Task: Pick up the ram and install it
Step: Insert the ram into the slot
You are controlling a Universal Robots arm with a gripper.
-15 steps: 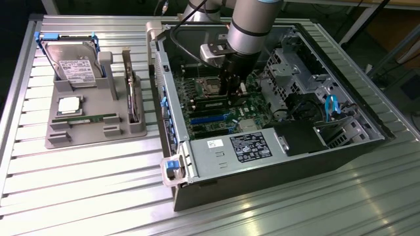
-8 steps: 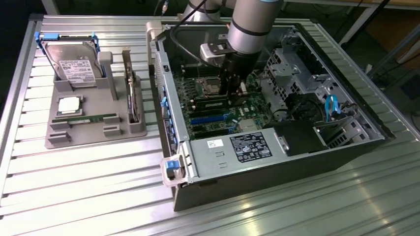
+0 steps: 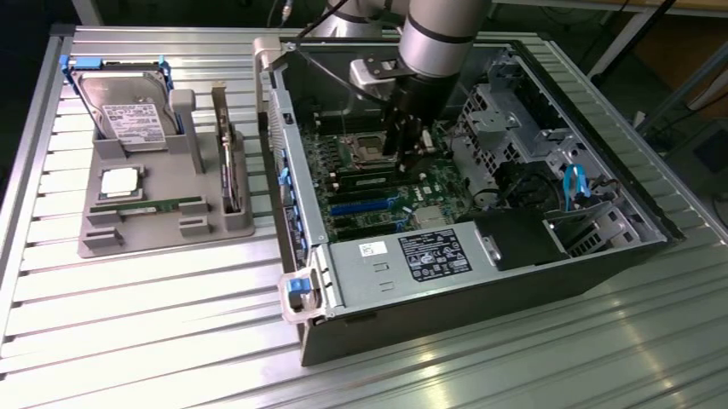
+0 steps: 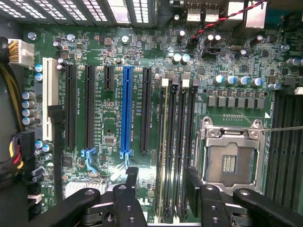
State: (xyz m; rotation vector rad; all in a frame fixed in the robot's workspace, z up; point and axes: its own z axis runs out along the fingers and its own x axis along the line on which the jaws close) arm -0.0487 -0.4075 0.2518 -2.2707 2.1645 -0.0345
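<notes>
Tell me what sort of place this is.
Probably a robotics lab or test cell for computer assembly: a robot arm reaches into an open computer case on a ribbed metal table, beside a grey fixture holding a hard drive.

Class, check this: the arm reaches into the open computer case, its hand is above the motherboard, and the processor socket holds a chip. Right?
One error: the wrist view shows the processor socket empty, its contacts bare. The rest stands: the arm reaches into the open computer case and its hand is above the motherboard.
</notes>
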